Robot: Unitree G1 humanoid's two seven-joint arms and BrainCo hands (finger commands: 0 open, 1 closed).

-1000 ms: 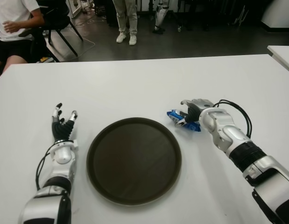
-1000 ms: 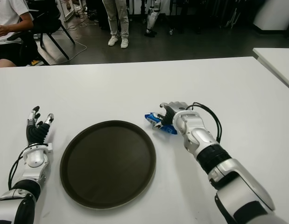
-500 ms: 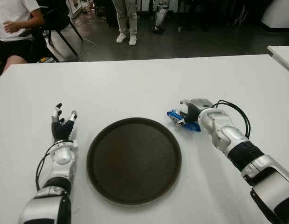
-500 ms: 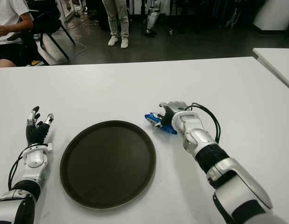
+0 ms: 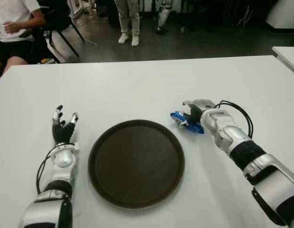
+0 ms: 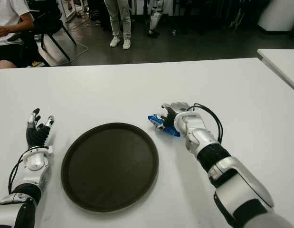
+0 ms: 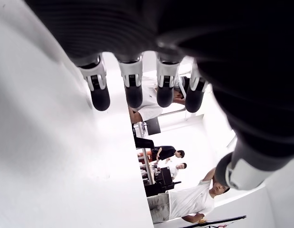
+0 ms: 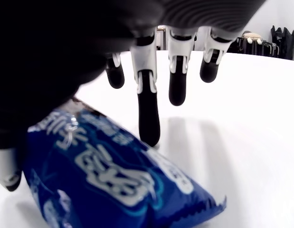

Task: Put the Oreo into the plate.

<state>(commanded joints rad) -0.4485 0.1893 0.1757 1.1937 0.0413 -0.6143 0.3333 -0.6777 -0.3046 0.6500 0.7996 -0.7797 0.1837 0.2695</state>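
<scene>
Reaching over the Oreo pack (image 5: 186,122) just right of the plate (image 5: 136,163), my right hand (image 5: 196,113) cups it, fingers not yet closed, readying a grasp; my left hand (image 5: 63,130) shows left of the plate, fingers relaxed and empty.

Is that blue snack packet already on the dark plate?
No, the Oreo packet lies on the white table beside the plate, under the right hand.
</scene>
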